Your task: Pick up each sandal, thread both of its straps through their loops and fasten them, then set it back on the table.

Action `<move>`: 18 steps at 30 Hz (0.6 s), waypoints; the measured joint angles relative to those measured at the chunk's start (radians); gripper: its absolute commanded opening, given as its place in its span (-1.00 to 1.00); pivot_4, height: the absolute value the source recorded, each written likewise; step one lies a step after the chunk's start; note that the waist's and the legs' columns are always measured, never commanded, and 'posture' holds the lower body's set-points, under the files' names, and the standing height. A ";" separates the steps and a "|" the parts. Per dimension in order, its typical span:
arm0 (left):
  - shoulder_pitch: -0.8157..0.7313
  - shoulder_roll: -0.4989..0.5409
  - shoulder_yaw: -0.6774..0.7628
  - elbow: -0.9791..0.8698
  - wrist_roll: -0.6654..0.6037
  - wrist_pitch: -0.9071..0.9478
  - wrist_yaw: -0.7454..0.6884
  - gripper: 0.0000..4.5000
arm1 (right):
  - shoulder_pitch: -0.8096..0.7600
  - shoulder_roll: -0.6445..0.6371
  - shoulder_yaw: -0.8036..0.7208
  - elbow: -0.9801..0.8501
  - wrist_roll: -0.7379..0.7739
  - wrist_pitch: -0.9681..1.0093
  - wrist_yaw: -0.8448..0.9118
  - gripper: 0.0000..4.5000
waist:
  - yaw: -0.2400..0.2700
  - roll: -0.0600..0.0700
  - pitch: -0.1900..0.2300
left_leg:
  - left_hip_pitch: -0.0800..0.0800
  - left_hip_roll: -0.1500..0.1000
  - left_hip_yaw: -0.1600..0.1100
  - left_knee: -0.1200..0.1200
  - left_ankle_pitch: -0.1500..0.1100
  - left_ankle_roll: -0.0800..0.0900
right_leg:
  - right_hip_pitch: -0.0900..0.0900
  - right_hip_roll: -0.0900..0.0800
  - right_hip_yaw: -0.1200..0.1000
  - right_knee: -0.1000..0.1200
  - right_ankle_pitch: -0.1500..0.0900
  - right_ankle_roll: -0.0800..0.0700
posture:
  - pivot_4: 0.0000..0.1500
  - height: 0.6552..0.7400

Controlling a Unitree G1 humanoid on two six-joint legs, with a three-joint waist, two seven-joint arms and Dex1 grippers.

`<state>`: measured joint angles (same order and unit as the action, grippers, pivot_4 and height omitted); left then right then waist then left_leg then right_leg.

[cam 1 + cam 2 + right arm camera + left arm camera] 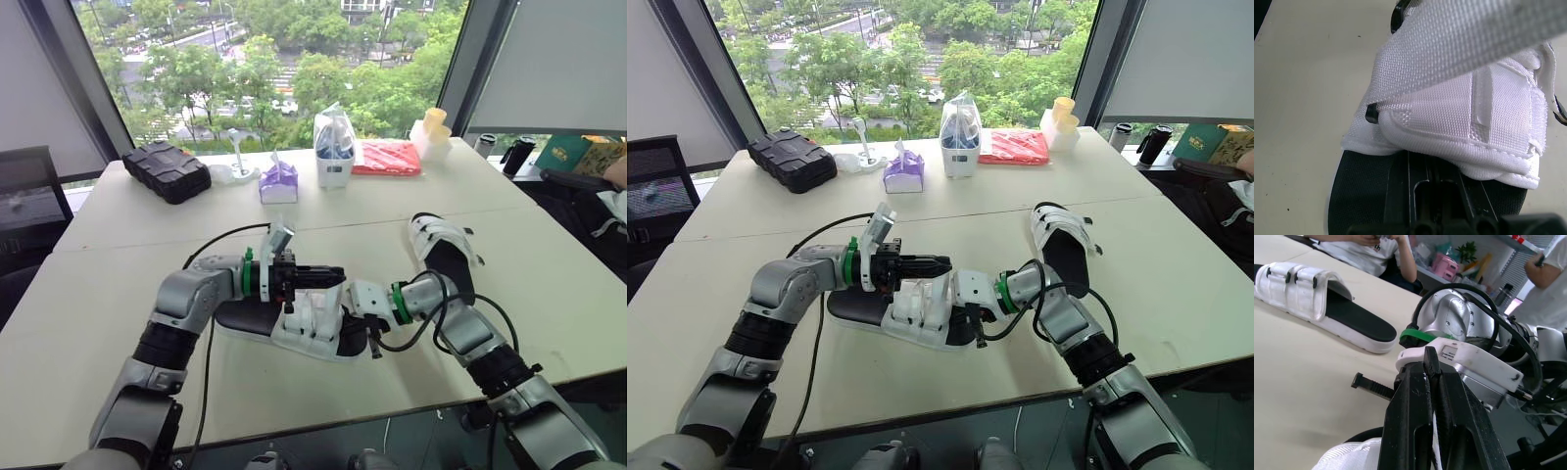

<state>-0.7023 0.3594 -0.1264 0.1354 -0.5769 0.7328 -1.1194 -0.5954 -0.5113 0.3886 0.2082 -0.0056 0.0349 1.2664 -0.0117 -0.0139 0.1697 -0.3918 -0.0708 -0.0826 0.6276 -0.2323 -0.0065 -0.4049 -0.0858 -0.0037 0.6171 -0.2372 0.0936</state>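
**Table**: pale top, seam running across mid-depth. Front half mostly bare. Wide free area to L of the arms and behind them up to the seam. Less room at R, where the far sandal lies. Front edge is close below the near sandal.

**Back row, along far edge by window, well apart from work area:** black case, purple tissue pack, clear bag on white tub, red packet, stacked yellow cups.

**Near sandal**: black sole, white upper. Flat on table near front edge, lengthwise L to R, between the two grippers.

**Far sandal**: same type. Flat on table to R of near one and apart from it, just behind the R forearm. Both straps lie closed over the upper.

**L gripper**: over the near sandal's upper, pointing R. Fingers pressed together, white webbing pinched between them. Strap rises taut off the upper.

**R gripper**: at R end of near sandal, angled down. Fingers closed into one thin bar, nothing seen held. They lie along the black footbed, tips hidden under the white upper.

**Cable**: black, loops on table behind L arm.

**Persons**: seated beyond table's R side.
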 measured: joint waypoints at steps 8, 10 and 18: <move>-0.013 -0.055 -0.006 0.181 0.105 -0.145 0.036 -0.98 | 0.002 -0.005 0.002 -0.006 -0.001 0.000 0.001 -1.00 | 0.001 0.000 0.000 | 0.000 0.000 0.000 0.000 0.000 0.000 | 0.000 0.000 -0.001 0.000 0.000 0.000 | 1.00 1.00; -0.013 -0.060 -0.008 0.209 0.125 -0.176 0.035 -0.98 | 0.002 -0.005 0.003 -0.006 -0.001 0.000 0.000 -1.00 | 0.001 0.000 0.000 | 0.000 0.000 0.000 0.001 0.000 0.000 | 0.000 0.000 -0.001 0.000 0.000 0.000 | 1.00 1.00; -0.020 -0.068 -0.034 0.300 0.201 -0.295 0.004 -0.98 | 0.002 -0.009 0.005 -0.007 -0.001 0.001 -0.002 -1.00 | 0.001 0.000 0.000 | 0.000 0.000 0.000 0.001 0.000 0.000 | 0.001 0.000 -0.001 0.000 0.000 0.000 | 1.00 1.00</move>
<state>-0.7221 0.2917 -0.1601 0.4351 -0.3757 0.4377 -1.1154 -0.5936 -0.5200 0.3933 0.2009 -0.0071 0.0356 1.2644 -0.0105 -0.0141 0.1697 -0.3919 -0.0712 -0.0826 0.6289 -0.2323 -0.0064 -0.4041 -0.0859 -0.0043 0.6172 -0.2371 0.0937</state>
